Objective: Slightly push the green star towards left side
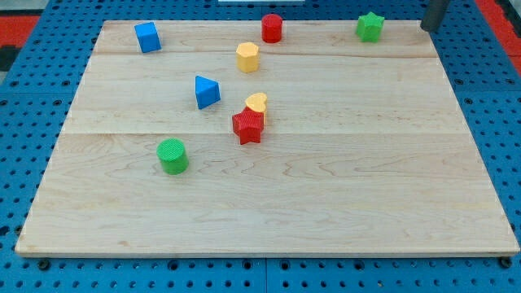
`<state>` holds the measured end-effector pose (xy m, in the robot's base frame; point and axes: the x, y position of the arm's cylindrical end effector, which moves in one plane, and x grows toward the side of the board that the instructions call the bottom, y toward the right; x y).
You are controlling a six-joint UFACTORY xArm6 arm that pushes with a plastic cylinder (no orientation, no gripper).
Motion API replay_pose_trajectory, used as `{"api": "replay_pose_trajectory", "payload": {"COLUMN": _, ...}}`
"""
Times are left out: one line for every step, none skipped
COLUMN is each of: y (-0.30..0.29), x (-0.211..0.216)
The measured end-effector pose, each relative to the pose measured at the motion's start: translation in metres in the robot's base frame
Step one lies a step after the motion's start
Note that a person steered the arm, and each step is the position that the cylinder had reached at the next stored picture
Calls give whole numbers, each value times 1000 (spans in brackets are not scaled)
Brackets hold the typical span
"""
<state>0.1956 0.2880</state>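
Note:
The green star sits near the board's top edge at the view's upper right. My rod comes in at the view's top right corner, and my tip is to the right of the green star, about a block's width and a half away, not touching it. The tip is just past the board's top right corner.
A red cylinder stands left of the star on the top edge. A yellow hexagon, a blue cube, a blue triangle, a red star touching a yellow heart, and a green cylinder lie on the wooden board.

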Motion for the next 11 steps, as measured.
{"api": "replay_pose_trajectory", "payload": {"y": -37, "x": -3}}
{"api": "replay_pose_trajectory", "payload": {"y": -83, "x": 8}}
{"api": "replay_pose_trajectory", "payload": {"y": -99, "x": 5}}
{"api": "replay_pose_trajectory", "payload": {"y": -63, "x": 8}}
{"api": "replay_pose_trajectory", "payload": {"y": -78, "x": 57}}
{"api": "replay_pose_trajectory", "payload": {"y": -161, "x": 96}}
{"api": "replay_pose_trajectory", "payload": {"y": -191, "x": 82}}
{"api": "replay_pose_trajectory", "payload": {"y": -231, "x": 74}}
{"api": "replay_pose_trajectory", "payload": {"y": -251, "x": 76}}
{"api": "replay_pose_trajectory", "payload": {"y": -261, "x": 81}}
{"api": "replay_pose_trajectory", "payload": {"y": -265, "x": 82}}
